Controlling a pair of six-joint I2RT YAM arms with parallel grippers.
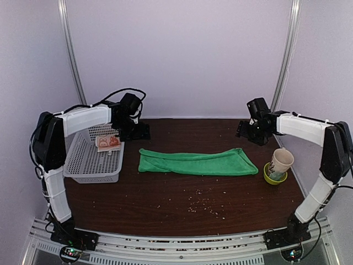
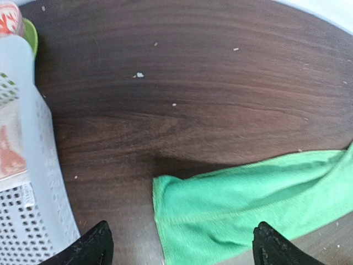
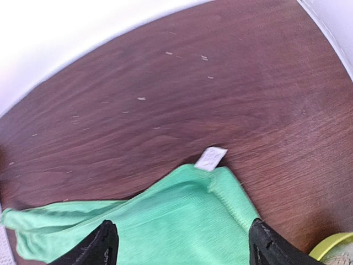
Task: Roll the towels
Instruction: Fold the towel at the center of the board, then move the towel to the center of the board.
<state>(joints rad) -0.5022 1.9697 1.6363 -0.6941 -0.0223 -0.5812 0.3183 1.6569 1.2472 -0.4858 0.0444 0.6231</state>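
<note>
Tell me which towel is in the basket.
The small pinkish-beige towel with orange figures, in the white basket; the green towel lies stretched out on the table.

The green towel (image 1: 197, 163) is plain, the pinkish-beige towel (image 1: 108, 142) bears orange figures, the table (image 1: 165, 201) dark brown.

Top cam sits high at the near edge, looking down over the whole table (image 1: 165, 193). The 2 wrist cams hang low and close: left one gets the left end of the green towel (image 1: 196, 163), right one the other end.
</note>
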